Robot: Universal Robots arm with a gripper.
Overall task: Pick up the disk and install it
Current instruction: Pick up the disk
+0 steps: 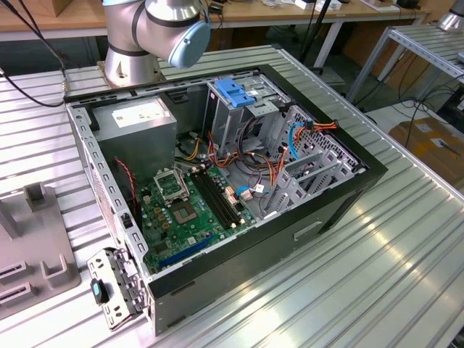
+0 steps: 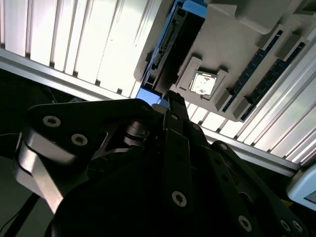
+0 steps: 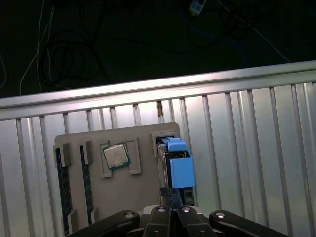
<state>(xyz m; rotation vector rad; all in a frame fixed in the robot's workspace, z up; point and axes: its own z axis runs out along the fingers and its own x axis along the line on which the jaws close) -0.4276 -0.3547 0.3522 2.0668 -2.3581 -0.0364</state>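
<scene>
The tool [image 3: 170, 193] hangs just above the disk [image 3: 180, 170], its fingers pinched together with nothing between them. The disk stands on its edge in a slot of the grey tray [image 3: 143, 197], which I think makes it easy to grab. In the exterior view, the tray sits on the desk [image 1: 362, 275] at eight o'clock from the open computer [image 1: 348, 181].

Blue-framed disk [image 3: 180, 168] on edge in grey holder [image 3: 128, 197], processor chip [image 3: 116, 156] alongside, ribbed metal table [image 3: 247, 148]
</scene>
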